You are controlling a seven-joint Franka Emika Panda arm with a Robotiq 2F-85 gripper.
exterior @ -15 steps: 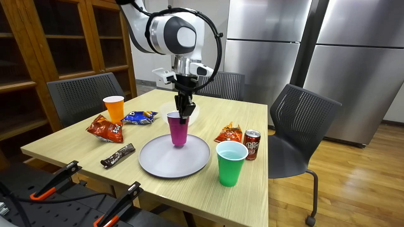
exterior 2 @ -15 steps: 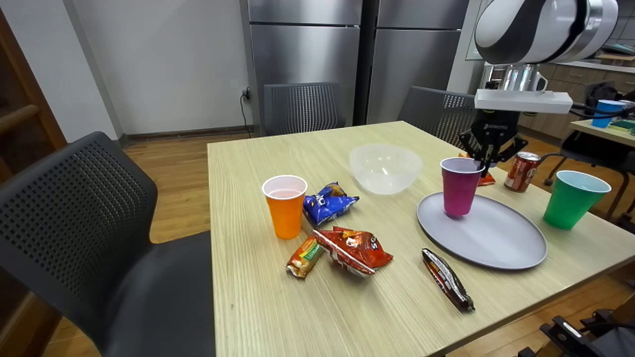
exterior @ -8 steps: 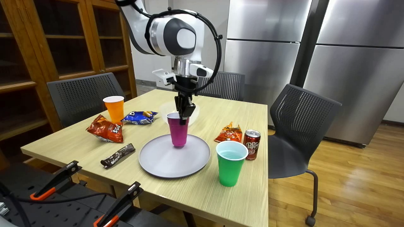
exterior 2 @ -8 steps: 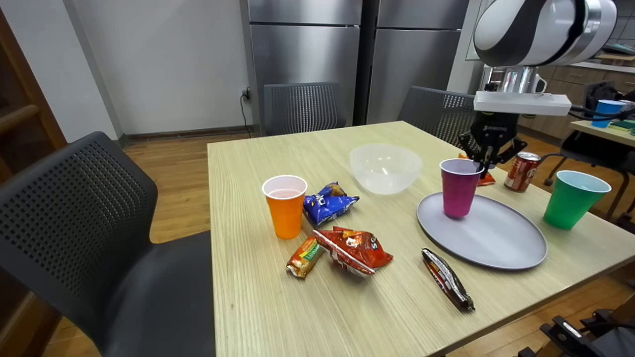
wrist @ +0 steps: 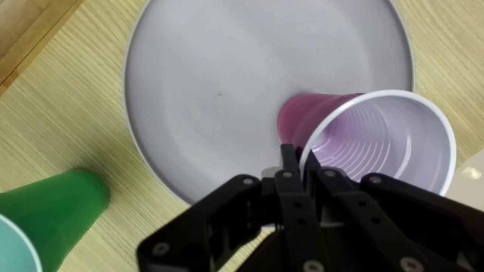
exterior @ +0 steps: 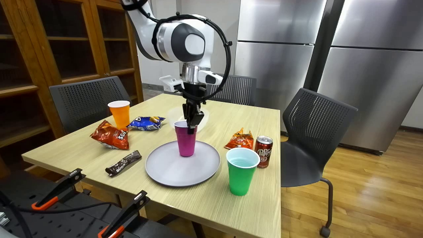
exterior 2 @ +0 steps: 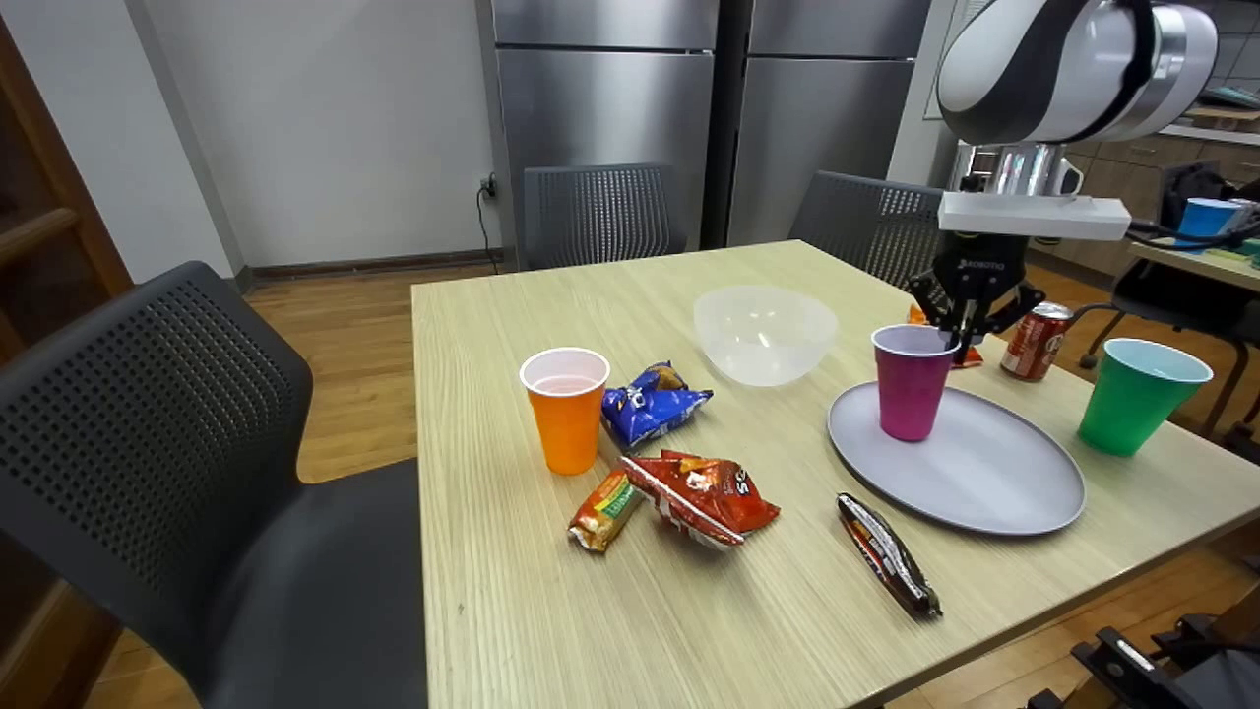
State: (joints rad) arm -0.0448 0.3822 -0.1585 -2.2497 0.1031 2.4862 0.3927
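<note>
In an exterior view, I see a brown wooden, glass-doored cabinet (exterior: 64,56) at upper left. Two brushed stainless-steel refrigerators (exterior: 274,62) stand at upper right. A dark-grey perforated-back chair (exterior: 312,135) stands on glossy yellow-brown wooden flooring (exterior: 373,188), lower right.

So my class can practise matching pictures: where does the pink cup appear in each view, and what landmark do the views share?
In an exterior view: pink cup, left of centre, just below mid-height.
In an exterior view: pink cup, right of centre, slightly below mid-height.
In the wrist view: pink cup, right of centre, near mid-height, its mouth towards the camera.
Shared landmark: the plate, partly behind the cup in all three.
</note>
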